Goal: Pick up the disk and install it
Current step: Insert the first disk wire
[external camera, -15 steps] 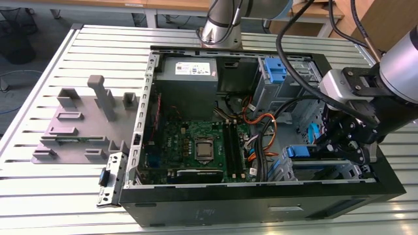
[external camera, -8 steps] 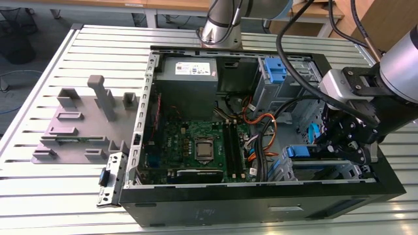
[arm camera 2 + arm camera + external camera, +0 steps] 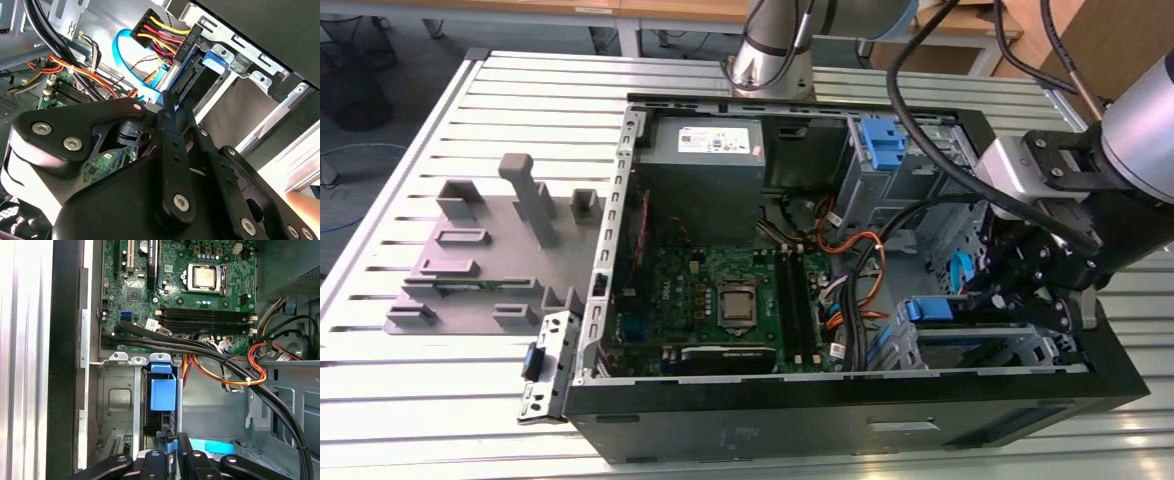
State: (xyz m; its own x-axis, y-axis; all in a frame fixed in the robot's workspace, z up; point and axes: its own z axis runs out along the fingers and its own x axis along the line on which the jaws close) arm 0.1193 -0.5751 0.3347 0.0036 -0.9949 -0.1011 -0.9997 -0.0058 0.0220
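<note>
Disk (image 3: 162, 395), its blue carrier frame showing in the first wrist view, sits on edge in a slot of the metal drive cage (image 3: 117, 405) at the front corner of the open computer case (image 3: 854, 425). In the exterior view the same blue frame (image 3: 937, 308) sits in the cage on the exterior view's right, just beside the black gripper (image 3: 1034, 290). The gripper (image 3: 170, 442) hangs directly over the disk's near edge in the first wrist view, its fingertips close together around a narrow gap; whether they clamp the disk or merely stand at it, I cannot tell. In the second wrist view a bundle of red, yellow and black wires (image 3: 160, 35) ends at a connector beside the cage, with a blue cable (image 3: 125, 60) looping past. Farther in lies the green motherboard (image 3: 720, 300). At the far end of the case stand the grey power supply (image 3: 707, 150) and another blue bracket (image 3: 881, 140). Outside the case, a grey fixture (image 3: 494, 250) rests on the slatted table (image 3: 400, 380).
</note>
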